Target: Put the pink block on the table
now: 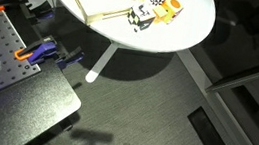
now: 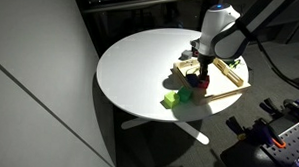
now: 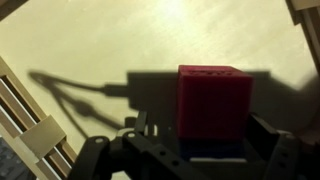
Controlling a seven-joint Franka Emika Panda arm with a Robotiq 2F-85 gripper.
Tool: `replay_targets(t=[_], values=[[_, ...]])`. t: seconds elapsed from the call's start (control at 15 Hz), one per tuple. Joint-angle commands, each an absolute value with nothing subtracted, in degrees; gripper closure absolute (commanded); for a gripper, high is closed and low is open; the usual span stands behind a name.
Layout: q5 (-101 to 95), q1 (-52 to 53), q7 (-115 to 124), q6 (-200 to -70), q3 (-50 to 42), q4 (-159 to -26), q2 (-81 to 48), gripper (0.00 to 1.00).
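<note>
Fingers (image 3: pixel 165 135) of my gripper (image 3: pixel 213 138) are open around the lower sides of the pink block (image 3: pixel 213 98), so I am not holding it between them; its underside is hiding behind my gripper's dark frame. Below the block a pale wooden surface is showing, with the slats of a wooden tray (image 3: pixel 25 115) running along one edge, and my shadow is falling across it. In an exterior view my arm (image 2: pixel 224 26) is reaching down over the tray (image 2: pixel 230 84), which is lying on the round white table (image 2: pixel 130 63); a green toy (image 2: pixel 174 97) is sitting just beside the tray. In an exterior view a black-and-white cube (image 1: pixel 142 17) and an orange piece (image 1: pixel 171 7) are lying near each other on the table.
</note>
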State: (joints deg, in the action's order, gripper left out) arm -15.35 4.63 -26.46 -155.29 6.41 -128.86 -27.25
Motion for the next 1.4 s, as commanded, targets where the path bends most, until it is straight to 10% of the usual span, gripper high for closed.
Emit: replay_targets(t=[0.0,0.27,1.33], values=[[-16.42,3.95,-26.09,-156.05,6.52,-128.96,-27.63,0.34],[-14.87,3.57,-25.93,-152.22,7.49,-129.49,-25.40,0.66],[-12.42,8.16,-13.57,-135.56,8.16,-118.12,-23.92,0.66]])
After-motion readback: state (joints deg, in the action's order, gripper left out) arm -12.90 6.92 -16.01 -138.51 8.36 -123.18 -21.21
